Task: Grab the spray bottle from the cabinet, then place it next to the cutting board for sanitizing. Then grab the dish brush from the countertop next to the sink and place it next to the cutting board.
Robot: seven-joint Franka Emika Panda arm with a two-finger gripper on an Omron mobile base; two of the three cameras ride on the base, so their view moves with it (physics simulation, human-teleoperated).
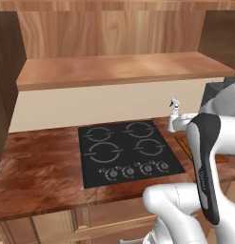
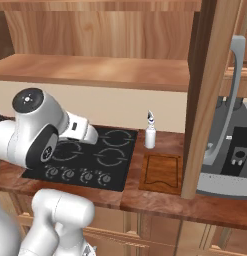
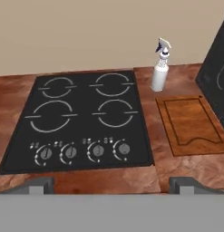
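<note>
Fingers [image 3: 111,185] spread wide, empty, hand angled down above stove [image 3: 81,120]; bottle [image 3: 160,72] upright just behind board [image 3: 191,124].

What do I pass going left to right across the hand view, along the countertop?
Black four-ring stove top → slim whitish spray bottle with white trigger head → flat brown wooden cutting board with a dark groove. The bottle stands upright just behind the board's far left corner.

Place: a home kitchen.
Evidence: black four-ring stove top [image 3: 79,120] set in glossy reddish-brown wood-grain countertop [image 3: 145,176]; medium-brown wooden cabinet [image 2: 207,95].
</note>
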